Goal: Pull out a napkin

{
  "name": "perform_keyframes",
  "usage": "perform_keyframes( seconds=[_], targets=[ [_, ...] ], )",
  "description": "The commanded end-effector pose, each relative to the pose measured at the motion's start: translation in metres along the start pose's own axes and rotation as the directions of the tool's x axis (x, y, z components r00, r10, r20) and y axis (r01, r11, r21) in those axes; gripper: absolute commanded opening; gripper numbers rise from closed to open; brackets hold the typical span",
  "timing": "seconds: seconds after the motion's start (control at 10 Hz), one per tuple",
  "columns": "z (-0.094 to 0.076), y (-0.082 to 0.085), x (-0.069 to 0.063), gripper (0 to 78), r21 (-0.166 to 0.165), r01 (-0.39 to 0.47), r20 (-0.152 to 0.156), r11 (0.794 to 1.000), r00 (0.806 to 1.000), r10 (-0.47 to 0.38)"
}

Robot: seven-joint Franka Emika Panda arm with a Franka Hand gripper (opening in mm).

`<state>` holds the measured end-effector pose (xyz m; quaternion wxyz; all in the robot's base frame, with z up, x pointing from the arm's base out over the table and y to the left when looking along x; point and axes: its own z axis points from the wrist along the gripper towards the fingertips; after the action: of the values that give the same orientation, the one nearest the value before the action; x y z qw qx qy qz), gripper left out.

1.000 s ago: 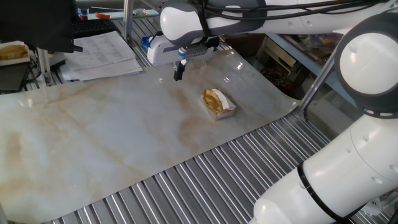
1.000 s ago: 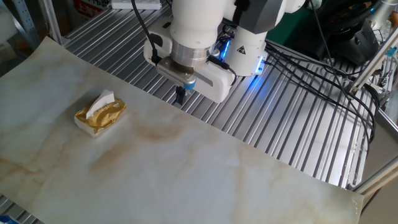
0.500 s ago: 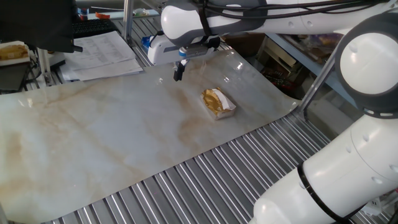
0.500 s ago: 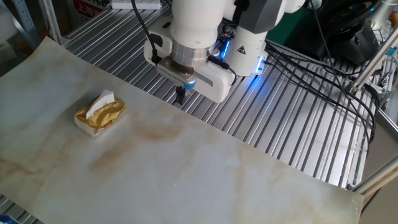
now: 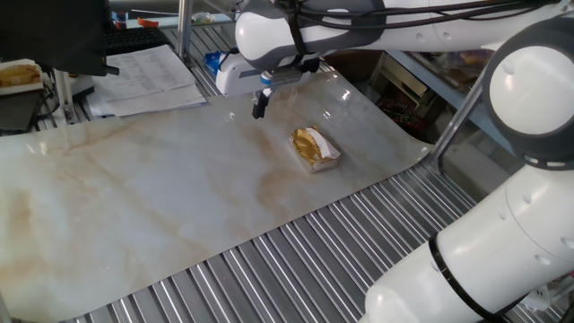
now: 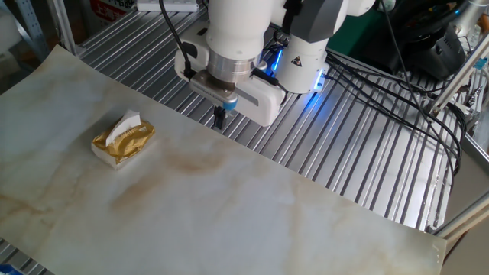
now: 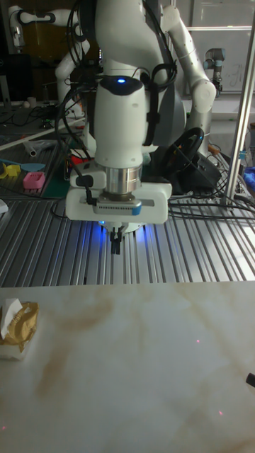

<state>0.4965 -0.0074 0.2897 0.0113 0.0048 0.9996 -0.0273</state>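
A small gold-brown pack (image 5: 315, 148) (image 6: 123, 140) (image 7: 18, 327) lies on the marbled sheet. The napkin (image 6: 127, 122) (image 7: 9, 312) pokes out of its top as a white tuft. My gripper (image 5: 259, 109) (image 6: 219, 122) (image 7: 115, 246) hangs above the sheet's far edge, well apart from the pack. Its two dark fingers are pressed together, shut, with nothing between them.
The marbled sheet (image 5: 161, 197) covers a ribbed metal table (image 6: 344, 168). Printed paper sheets (image 5: 148, 76) lie at the back left. Cables (image 6: 397, 84) run over the slats near the arm's base. The arm's white links (image 5: 502, 242) fill the right foreground.
The gripper has hardly moved. Its fingers stay shut and the pack has not moved.
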Motion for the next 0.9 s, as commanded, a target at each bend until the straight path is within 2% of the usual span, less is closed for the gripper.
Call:
perform_keyframes(
  seconds=[0.1,0.7,0.9],
  targets=[
    [0.008,-0.009,0.000,0.0,0.000,0.008,0.011,1.000,1.000,-0.008],
    [0.015,-0.044,-0.012,0.0,0.001,0.043,0.015,0.999,0.999,-0.043],
    [0.016,-0.044,-0.013,0.0,0.001,0.036,0.014,0.999,0.999,-0.036]
  ],
)
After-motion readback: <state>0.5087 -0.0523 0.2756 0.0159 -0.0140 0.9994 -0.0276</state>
